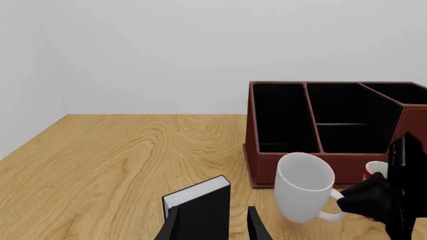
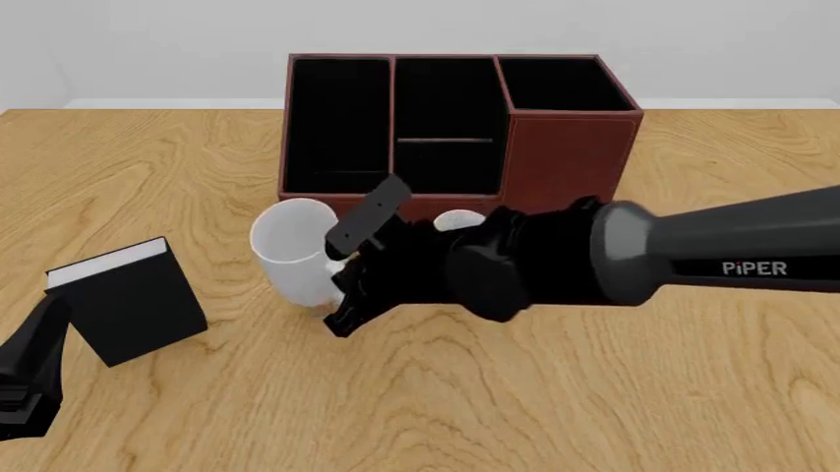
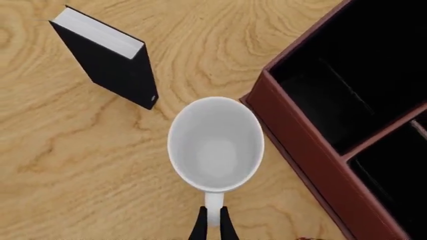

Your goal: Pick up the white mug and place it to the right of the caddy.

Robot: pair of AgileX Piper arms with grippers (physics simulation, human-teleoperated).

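Observation:
The white mug (image 2: 291,248) is in front of the caddy's (image 2: 565,147) left half, slightly tilted. My right gripper (image 2: 344,287) is shut on the mug's loop handle (image 3: 213,202); in the right wrist view the fingertips (image 3: 199,229) pinch it from both sides. That view looks down into the mug (image 3: 215,145), with the caddy (image 3: 313,150) beside it. In the left wrist view the mug (image 1: 303,186) hangs off the right gripper (image 1: 357,199) in front of the caddy (image 1: 267,165). My left gripper (image 2: 30,379) is open and empty at the near left.
A black book with white pages (image 2: 125,300) stands left of the mug, just beyond the left gripper; it also shows in the wrist views (image 1: 200,197) (image 3: 107,57). A red mug (image 2: 455,221) is mostly hidden behind the right arm, in front of the caddy.

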